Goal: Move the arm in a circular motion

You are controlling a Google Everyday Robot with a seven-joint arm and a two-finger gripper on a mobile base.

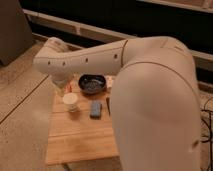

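Note:
The cream-white arm (150,90) fills the right and middle of the camera view. Its thick upper segment (85,60), dotted with small dark screw holes, reaches left to a rounded joint (50,55). From that joint the wrist drops toward the wooden table's back left corner, where the gripper (63,89) hangs just behind a white cup (70,102) and left of a dark bowl (92,83). The arm hides the table's right side.
A small wooden table (75,142) stands on a speckled floor (20,115). On it lie a blue sponge (95,109) and a small dark item (108,104). A dark wall with a pale ledge (95,32) runs behind. Cables (206,117) lie at the right.

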